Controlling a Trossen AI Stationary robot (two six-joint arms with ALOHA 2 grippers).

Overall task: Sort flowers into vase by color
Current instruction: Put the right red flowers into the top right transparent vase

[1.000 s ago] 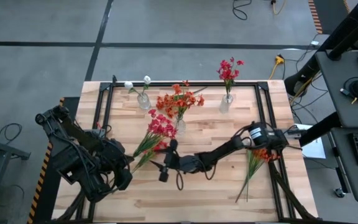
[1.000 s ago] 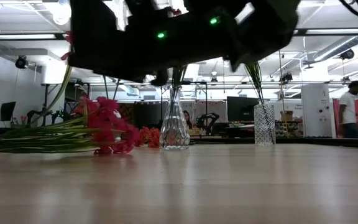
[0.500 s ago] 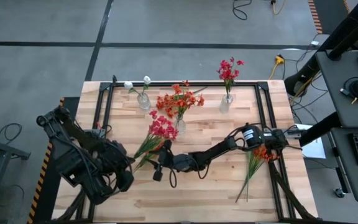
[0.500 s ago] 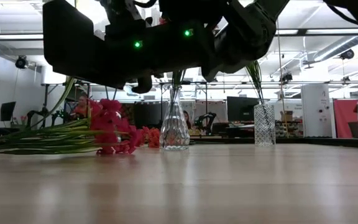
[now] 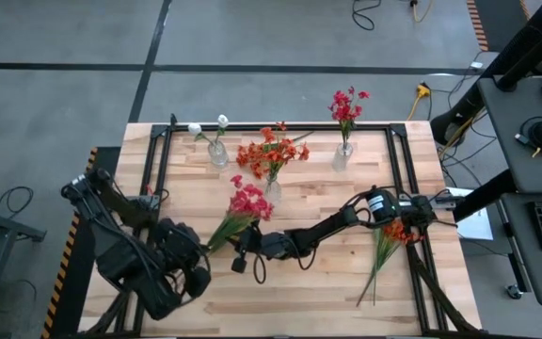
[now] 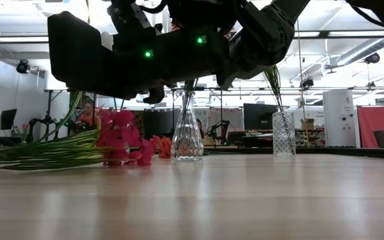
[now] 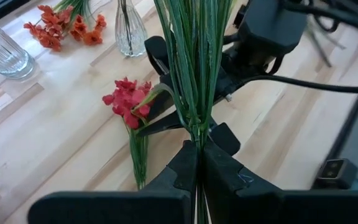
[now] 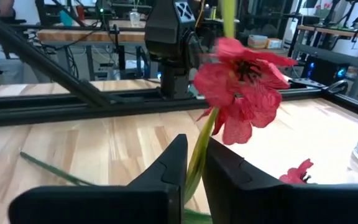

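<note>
the step in hand was the splitting of the red bunch [image 5: 238, 211]. it lay mid-table, blooms toward 12 o'clock, stems trailing toward 7 o'clock. the left gripper [image 7: 197, 163], at the table's 7 o'clock, was clamped tight on the stem ends of that bunch, so the sheaf fanned up out of its fingers. the right gripper [image 8: 192, 163] had reached across to the table's middle and its fingers were pinched narrow on one green stem [image 8: 201, 152] just under a red bloom [image 8: 244, 84].

three vases stood along the 12 o'clock edge: the left one [image 5: 216, 151] with white blooms, the middle one [image 5: 272, 189] with orange, the right one [image 5: 342, 155] with red. an orange-and-green spray [image 5: 388, 240] lay at 3 o'clock, not yet sorted.

the next move probably called for the right arm to draw its single stem free of the clamped sheaf, then carry it to the red vase at 1 o'clock and lower the stem end into the neck. the risk was dragging neighbouring stems along.
</note>
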